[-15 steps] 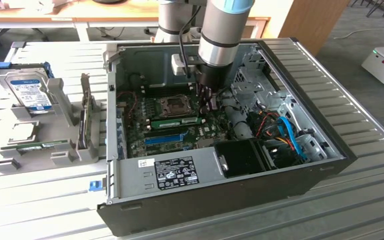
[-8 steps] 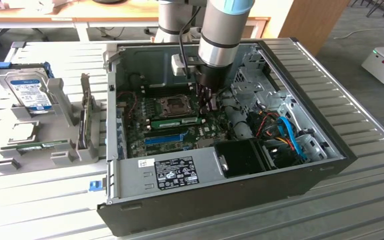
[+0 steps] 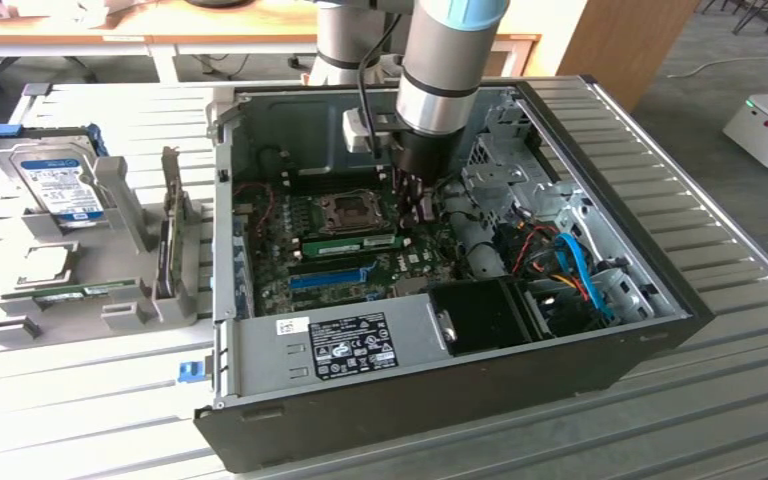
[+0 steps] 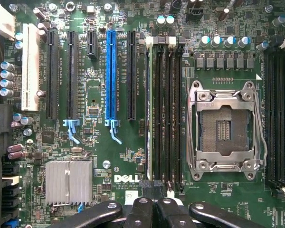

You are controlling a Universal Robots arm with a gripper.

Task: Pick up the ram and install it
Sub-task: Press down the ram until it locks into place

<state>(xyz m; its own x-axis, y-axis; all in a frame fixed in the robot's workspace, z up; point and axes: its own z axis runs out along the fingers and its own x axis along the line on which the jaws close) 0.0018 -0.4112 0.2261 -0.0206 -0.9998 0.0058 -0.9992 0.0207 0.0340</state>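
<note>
The ram (image 3: 353, 243) is a green stick standing in a motherboard slot between the processor socket (image 3: 352, 211) and the blue slot strip (image 3: 327, 276). From the wrist it appears edge-on as a thin pale line (image 4: 149, 114) in the memory slot nearest the black expansion slots. My gripper (image 3: 418, 212) hangs inside the open computer case, just above the board at the ram's end towards the exterior view's right. Its black fingers (image 4: 154, 209) are pressed together with nothing between them. Whether they touch the ram I cannot tell.
The case walls (image 3: 231, 200) ring the board. Cables and a drive bay (image 3: 571, 270) crowd the exterior view's right. A grey holder (image 3: 104, 240) at the exterior view's left carries a silver hard drive (image 3: 61, 185) and another green stick (image 3: 84, 292). A heatsink (image 4: 69, 181) sits near the fingers.
</note>
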